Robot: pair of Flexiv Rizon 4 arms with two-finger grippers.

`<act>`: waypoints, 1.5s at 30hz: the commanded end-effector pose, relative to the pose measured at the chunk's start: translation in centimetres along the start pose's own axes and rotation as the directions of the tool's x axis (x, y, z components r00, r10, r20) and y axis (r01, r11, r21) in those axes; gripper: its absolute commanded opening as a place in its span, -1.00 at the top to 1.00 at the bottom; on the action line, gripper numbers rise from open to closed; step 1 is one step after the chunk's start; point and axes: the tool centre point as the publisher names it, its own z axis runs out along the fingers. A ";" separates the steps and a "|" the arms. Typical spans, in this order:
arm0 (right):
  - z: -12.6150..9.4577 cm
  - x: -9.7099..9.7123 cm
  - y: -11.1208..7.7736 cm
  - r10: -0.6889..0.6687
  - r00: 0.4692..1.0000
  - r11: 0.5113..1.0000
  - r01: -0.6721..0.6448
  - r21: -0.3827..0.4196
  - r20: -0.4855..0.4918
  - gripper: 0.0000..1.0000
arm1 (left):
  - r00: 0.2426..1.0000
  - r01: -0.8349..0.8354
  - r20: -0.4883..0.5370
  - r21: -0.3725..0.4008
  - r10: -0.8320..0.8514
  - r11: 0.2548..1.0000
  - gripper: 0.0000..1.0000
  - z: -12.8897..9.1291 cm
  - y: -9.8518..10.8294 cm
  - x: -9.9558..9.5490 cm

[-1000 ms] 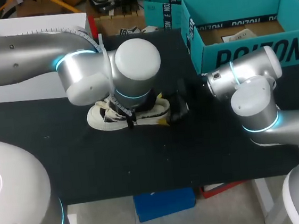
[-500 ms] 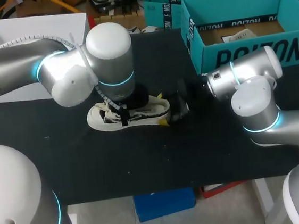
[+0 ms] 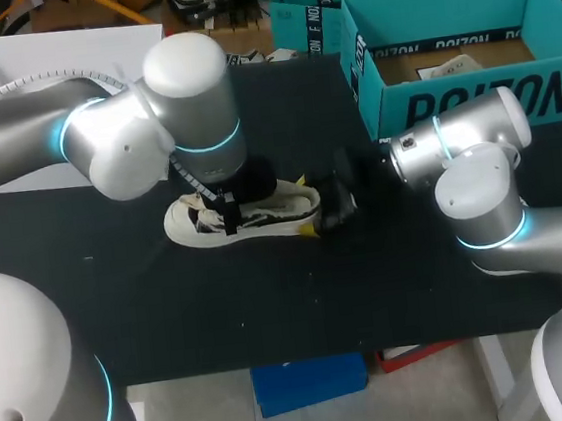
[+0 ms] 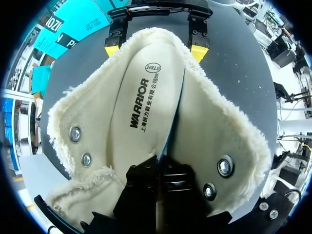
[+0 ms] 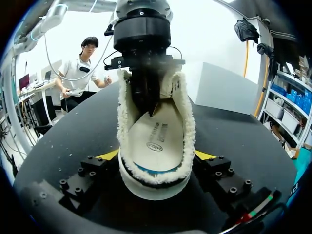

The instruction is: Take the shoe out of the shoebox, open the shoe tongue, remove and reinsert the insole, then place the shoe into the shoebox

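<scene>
On table [image 3: 171, 312]: shoe [image 3: 247, 217] front-L, shoebox [image 3: 466, 60] back-R.

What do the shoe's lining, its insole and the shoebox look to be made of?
Shoe lining: cream fleece or faux shearling, judging by its fuzzy, clumped pile.
Insole: probably smooth pale fabric over foam, with a flat printed face and a blue edge showing.
Shoebox: matte teal cardboard, with a plain brown floor inside.

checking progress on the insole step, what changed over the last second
The left arm swung toward the head view's left and the table's far side, its gripper down inside the shoe. The shoe, the right arm and the shoebox kept their places.
</scene>
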 end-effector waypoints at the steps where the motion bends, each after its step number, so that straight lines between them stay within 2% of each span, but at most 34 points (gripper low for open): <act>1: -0.4 -0.2 -0.5 0.001 1.000 1.000 -0.001 0.002 -0.001 1.00 | 1.000 -0.012 -0.027 0.045 0.013 0.999 1.00 -0.1 0.6 0.5; 6: -0.4 -0.2 -0.5 0.001 1.000 1.000 -0.001 0.002 -0.001 1.00 | 0.998 -0.021 -0.055 0.058 0.024 0.998 1.00 -1.0 0.0 0.5; 15: -0.4 -0.2 -0.5 0.001 1.000 1.000 -0.001 0.002 -0.001 1.00 | 0.998 -0.032 -0.056 0.051 0.035 0.998 1.00 -2.0 -0.8 0.7; 23: -0.4 -0.2 -0.5 0.001 1.000 1.000 -0.001 0.002 -0.001 1.00 | 0.998 -0.024 -0.058 0.074 0.028 0.997 1.00 -2.9 -1.1 0.6; 45: -0.4 -0.2 -0.5 0.001 1.000 1.000 -0.001 0.002 -0.001 1.00 | 0.996 0.012 -0.086 0.147 0.001 0.989 1.00 -3.4 -0.8 0.0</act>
